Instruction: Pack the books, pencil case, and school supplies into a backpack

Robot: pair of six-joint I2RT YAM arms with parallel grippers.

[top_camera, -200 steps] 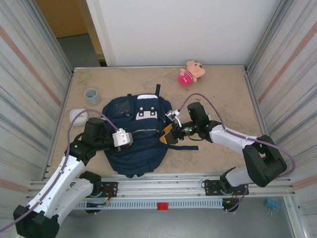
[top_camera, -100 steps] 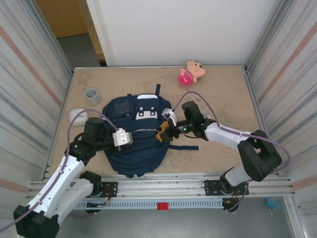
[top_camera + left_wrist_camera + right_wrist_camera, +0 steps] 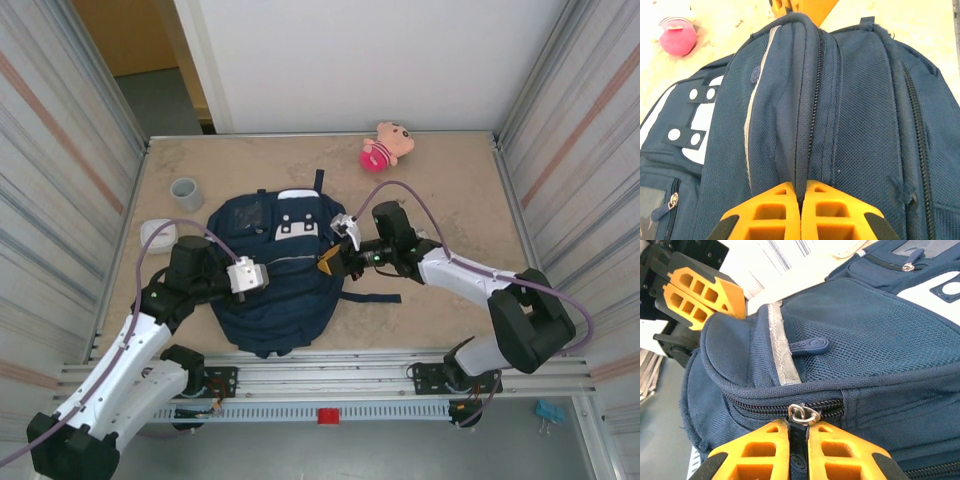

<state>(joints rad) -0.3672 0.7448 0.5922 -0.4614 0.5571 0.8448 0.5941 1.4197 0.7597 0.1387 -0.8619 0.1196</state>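
One broad, sand-coloured tabletop (image 3: pixel 450 190) carries everything. In the middle of it lies the large navy blue fabric backpack (image 3: pixel 275 290) with thin white trim, flat, with its top handle pointing toward me. Near the far edge, well apart from it, lies a pink-and-tan plush toy (image 3: pixel 386 146). Off the bag's left side sit a white rounded box (image 3: pixel 157 234) and, beyond that, a small grey cup (image 3: pixel 186 192). None of the three touches the backpack.

I have the bag from both flanks. My left fingers (image 3: pixel 796 212) are pinched shut on a raised fold of fabric beside a zipper line. I judge this hold to be an anchor, so the bag neither slides nor bunches when the other side pulls. My right fingers (image 3: pixel 782 447) are clamped on the small dark zipper pull (image 3: pixel 799 437), with its metal ring sitting just above them. The zipper line beside the pull looks closed, so opening this compartment seems to be the step in hand, since nothing can go in until it gapes.
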